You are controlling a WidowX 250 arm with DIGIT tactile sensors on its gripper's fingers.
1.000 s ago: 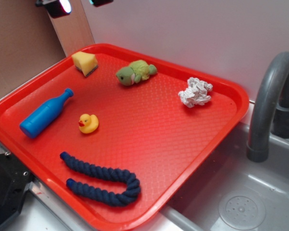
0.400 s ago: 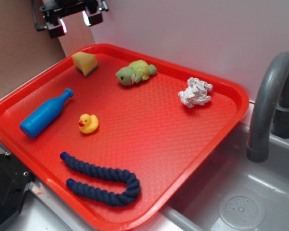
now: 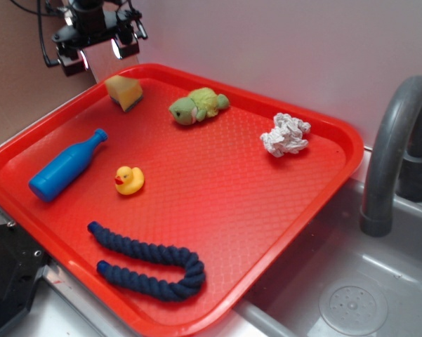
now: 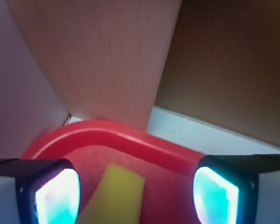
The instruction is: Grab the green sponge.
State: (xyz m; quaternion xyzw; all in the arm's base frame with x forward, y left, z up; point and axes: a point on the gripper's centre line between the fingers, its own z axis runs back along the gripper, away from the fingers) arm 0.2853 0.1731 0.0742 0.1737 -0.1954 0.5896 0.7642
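Up at the far left corner of the red tray point(image 3: 28, 151) the gripper point(image 3: 98, 55) hangs in the air with its jaws spread wide and nothing between them, above and a little behind the green sponge point(image 3: 124, 91). That sponge, a yellow block with a dark scouring face underneath, sits just inside the tray's far rim near that corner. In the wrist view the sponge point(image 4: 115, 196) shows low in the frame between the two fingertips, nearer one pad than the other, with the tray rim point(image 4: 130, 136) curving beyond it. So the job now, as I read it, is to come forward and down: centre the block between the pads first, then lower until the fingers straddle its sides, keeping clear of the raised rim behind. Foam gives, so a firm close should hold it without trouble. Further right along the far edge lies the green plush toy point(image 3: 196, 105), close enough in colour to mislead, and it should be left alone; the white crumpled cloth point(image 3: 286, 134) is well away.
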